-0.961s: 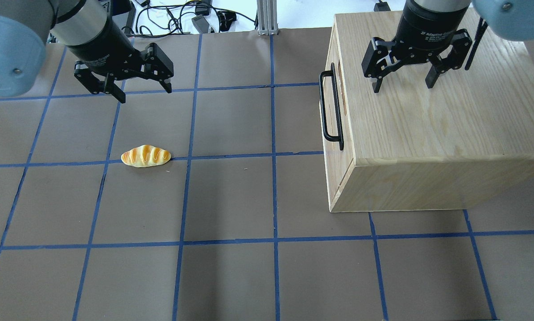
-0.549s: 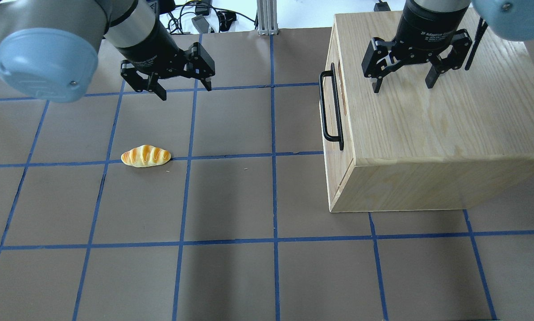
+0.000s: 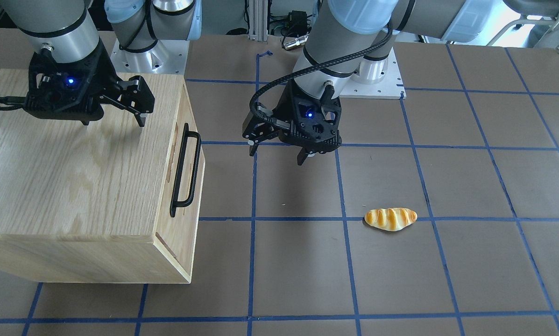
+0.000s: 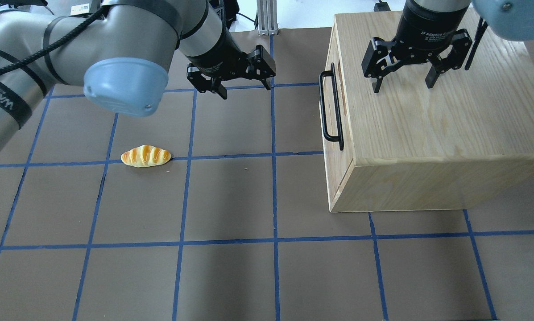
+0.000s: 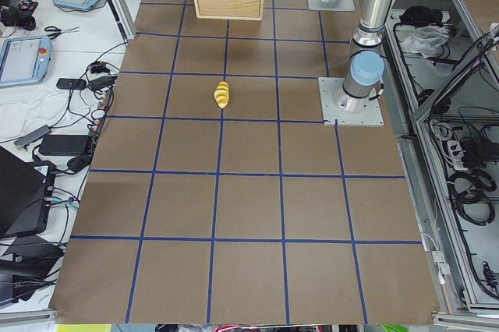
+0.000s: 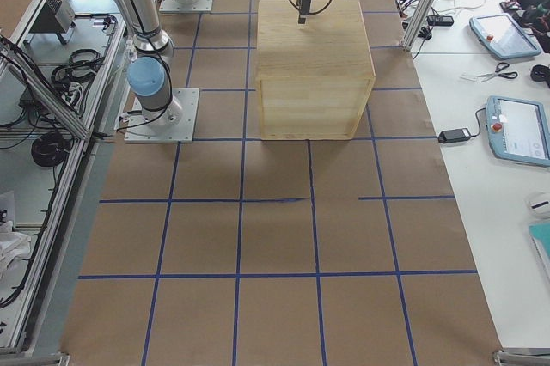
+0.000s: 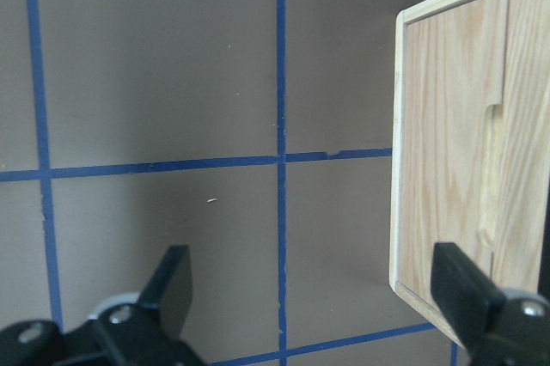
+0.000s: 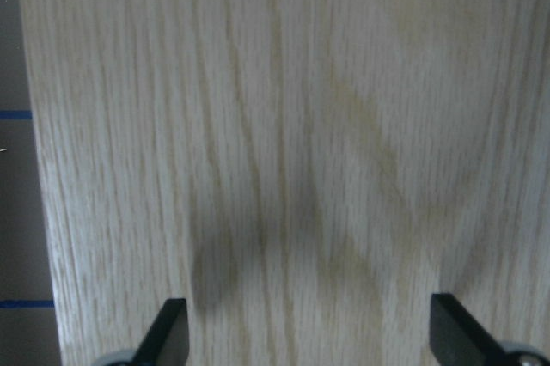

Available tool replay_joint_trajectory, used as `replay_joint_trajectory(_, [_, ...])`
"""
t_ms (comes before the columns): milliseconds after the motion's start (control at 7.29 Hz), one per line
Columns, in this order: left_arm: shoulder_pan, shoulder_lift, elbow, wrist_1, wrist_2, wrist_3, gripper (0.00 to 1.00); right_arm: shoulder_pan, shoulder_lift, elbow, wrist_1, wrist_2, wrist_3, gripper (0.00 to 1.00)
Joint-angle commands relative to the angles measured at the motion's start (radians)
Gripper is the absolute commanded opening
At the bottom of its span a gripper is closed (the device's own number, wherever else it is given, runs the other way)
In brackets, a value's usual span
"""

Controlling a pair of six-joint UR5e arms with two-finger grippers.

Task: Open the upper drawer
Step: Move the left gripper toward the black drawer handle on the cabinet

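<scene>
Hovering open-jawed and empty, the left pincer faced the upper drawer; its rigid handle ahead seemed the best hold, the drawer probably sliding lightly.

Brown table, blue tape grid. White bench along one side: tablets, cables, scissors. Aluminium post at far edge. Bright, even light.

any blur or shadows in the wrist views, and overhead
Right wrist view: soft focus, cabinet top grain smeared, dim shadow patch lower left. Left wrist view: blue tape lines crisp, left claw blurred at the bottom edge. Overhead view: background past the table blown out white.
</scene>
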Motion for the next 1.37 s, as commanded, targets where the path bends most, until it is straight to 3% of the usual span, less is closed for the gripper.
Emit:
replay_joint_trajectory(0, [-0.064, -0.045, 0.0, 0.072, -0.006, -0.081, 1.0, 0.0, 0.0, 0.0, 0.0, 0.0, 0.001, 1.0])
replay_joint_trajectory(549, [-0.107, -0.098, 0.0, 0.149, -0.006, -0.1, 1.0, 0.0, 0.0, 0.0, 0.0, 0.0, 0.001, 1.0])
replay_joint_trajectory(1235, [-0.133, -0.115, 0.0, 0.158, -0.007, -0.117, 1.0, 0.0, 0.0, 0.0, 0.0, 0.0, 0.001, 1.0])
